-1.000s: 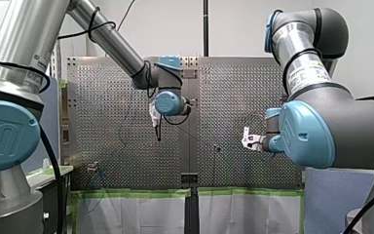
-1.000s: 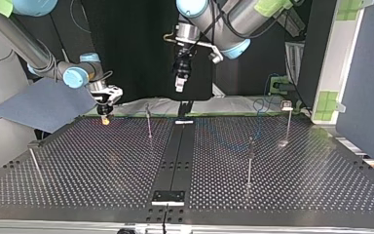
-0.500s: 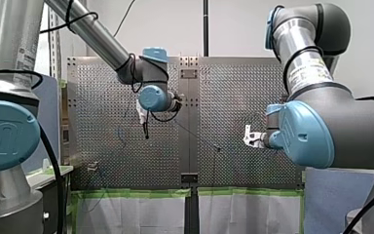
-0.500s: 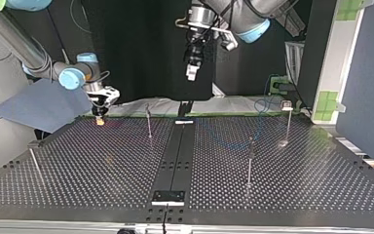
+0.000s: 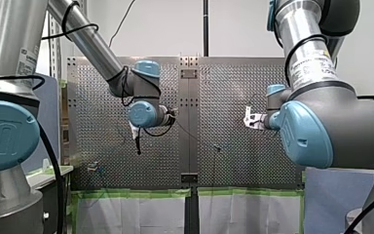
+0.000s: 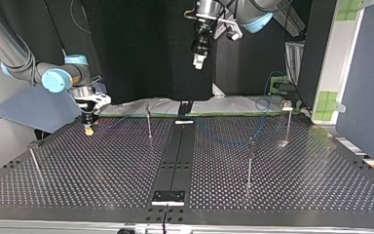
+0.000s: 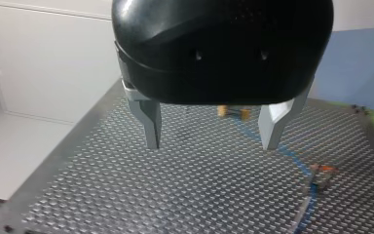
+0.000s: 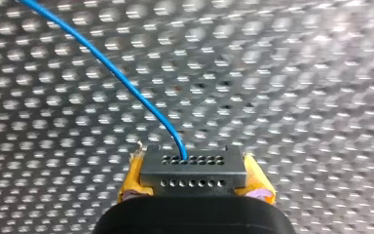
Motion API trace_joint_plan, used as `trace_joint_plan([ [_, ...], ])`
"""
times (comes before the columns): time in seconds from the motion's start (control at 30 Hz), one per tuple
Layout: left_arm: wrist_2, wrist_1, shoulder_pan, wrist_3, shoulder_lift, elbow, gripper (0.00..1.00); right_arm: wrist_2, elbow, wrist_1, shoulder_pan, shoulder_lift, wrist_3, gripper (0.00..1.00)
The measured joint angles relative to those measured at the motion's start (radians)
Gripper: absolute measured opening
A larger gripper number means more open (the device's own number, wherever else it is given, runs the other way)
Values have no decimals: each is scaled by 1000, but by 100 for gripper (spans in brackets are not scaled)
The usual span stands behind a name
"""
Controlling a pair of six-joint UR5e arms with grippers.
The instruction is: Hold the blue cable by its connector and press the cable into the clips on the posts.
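My right pincer (image 8: pixel 194 181) is clamping its yellow pads (image 8: pixel 131 183) on both sides of a black rectangular connector with rows of small holes (image 8: pixel 194 170). The thin blue cable (image 8: pixel 126 83) is coming out of one hole in the connector's face and curving away ahead of the pincer, in front of the perforated upright metal panel (image 8: pixel 297 73), which is close ahead of it. Taking the top view as a clock face, that pincer is sitting at 10 o'clock, close in front of the panel; whether it is touching the panel, cannot tell. My left pincer (image 7: pixel 212 129) is black-bodied, and its grey metal fingers (image 7: pixel 148 122) are standing wide apart with nothing between them. In the top view it is hanging at 12 o'clock, well out from the panel and well apart from my right pincer. In the left wrist view a stretch of the blue cable is running across the panel beside one finger toward a small blurred clip (image 7: pixel 321 173). Thin metal posts are sticking out from the panel in the top view: one at 11 o'clock (image 6: pixel 148 122), one at 3 o'clock (image 6: pixel 250 161), one at 2 o'clock (image 6: pixel 287 117) and one at 9 o'clock (image 6: pixel 34 163). The cable is showing only faintly there, around 1 to 2 o'clock near two of the posts; whether it is sitting in any clip, cannot tell.
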Motion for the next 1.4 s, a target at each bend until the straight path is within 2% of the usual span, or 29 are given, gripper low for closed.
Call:
trace_joint_plan([
  [0.13,0,34,-1,-1,-33,-31,98,-6,1,5,-4,-28,3,0],
  [0.27,0,46,-2,0,-45,-42,98,-7,1,6,-5,-38,3,0],
  [1.4,0,48,-2,0,-48,-44,98,-8,1,7,-6,-39,3,0],
])
